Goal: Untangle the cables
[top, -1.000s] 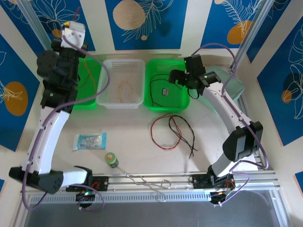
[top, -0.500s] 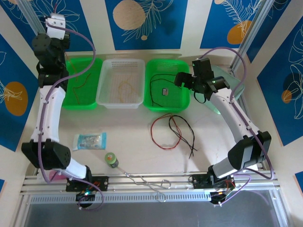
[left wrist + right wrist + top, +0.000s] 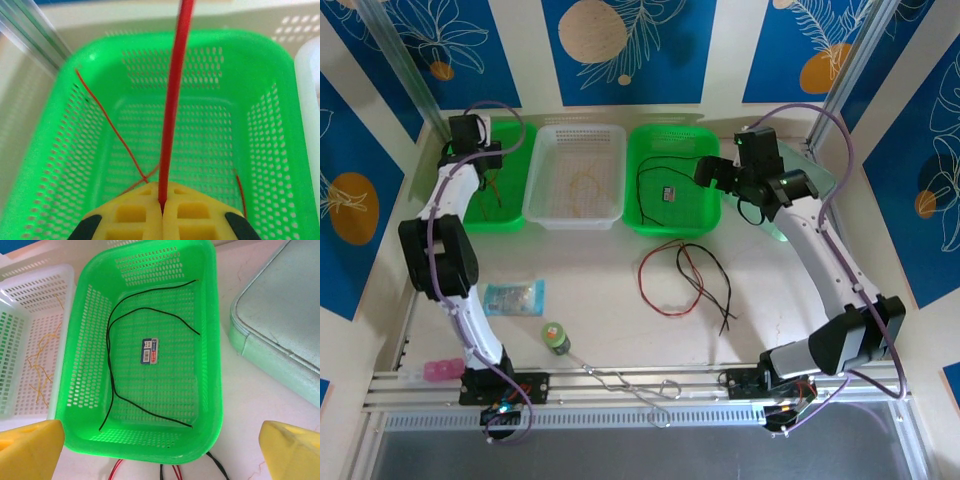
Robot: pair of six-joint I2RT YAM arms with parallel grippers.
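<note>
Nearest you, on the bare table just short of the trays, lies a loose tangle of red and black cables (image 3: 685, 278). From the right wrist you can see their ends close to the near rim of the right green tray (image 3: 692, 222).

Behind them, three trays stand side by side in a row. The right green tray holds a black cable (image 3: 111, 370) spread in long loops over its floor, with a small blue-and-white label (image 3: 149, 350) lying flat in the middle. A pale green fabric case rests on the table just to its right. The white tray (image 3: 550, 215) in the centre holds a yellow-tan cable (image 3: 585, 185) in a loose squiggle. In the left green tray (image 3: 60, 165), thin red strands (image 3: 107, 125) lie against the mesh. One climbs the left wall, and a short piece shows by the right wall.

Now your fingers. Your left gripper (image 3: 161, 207) hangs over the left green tray with its yellow pads (image 3: 132, 217) pressed together. They pinch a red cable (image 3: 172, 100), which runs taut from the pinch straight up across the wrist view and out past the tray's far rim. Your right gripper (image 3: 160, 452) hovers above the right-hand rim of the right green tray. Its yellow fingers (image 3: 30, 447) are spread wide, with nothing between them and touching nothing.
</note>
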